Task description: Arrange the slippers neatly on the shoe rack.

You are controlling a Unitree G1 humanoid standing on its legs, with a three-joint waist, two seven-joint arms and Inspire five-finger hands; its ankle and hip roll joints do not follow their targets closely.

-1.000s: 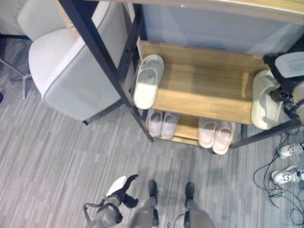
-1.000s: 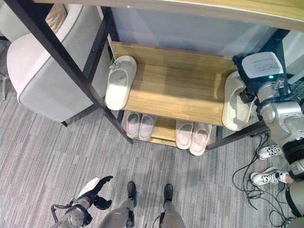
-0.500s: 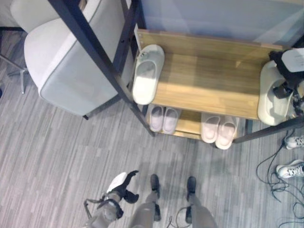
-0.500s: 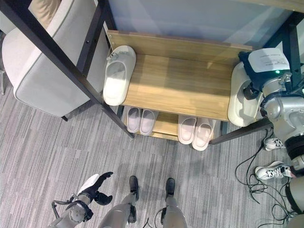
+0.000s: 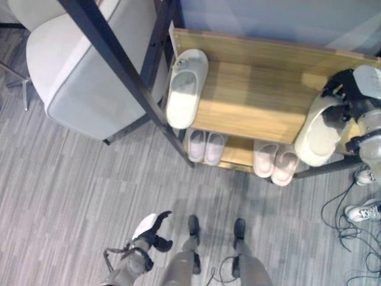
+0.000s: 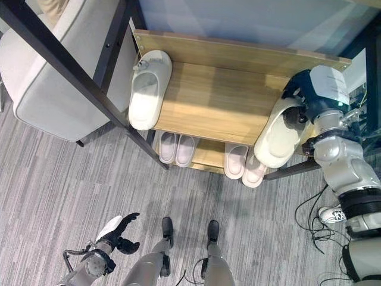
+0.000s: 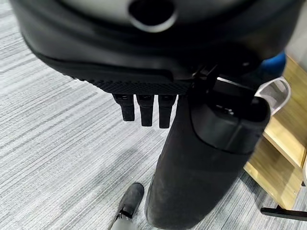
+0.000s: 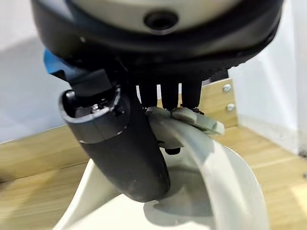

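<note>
On the shoe rack [image 6: 220,101], the right hand [image 6: 300,98] grips a tilted slipper [image 6: 277,137].

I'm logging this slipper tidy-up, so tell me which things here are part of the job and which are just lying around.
Part of the job:
- cream slipper gripped by the right hand
- cream slipper at the shelf's left end
- shoe rack
- two pale pairs on the lower shelf

Lying about:
- grey armchair
- white sneakers on the floor
- left hand, idle, low over the floor
</note>
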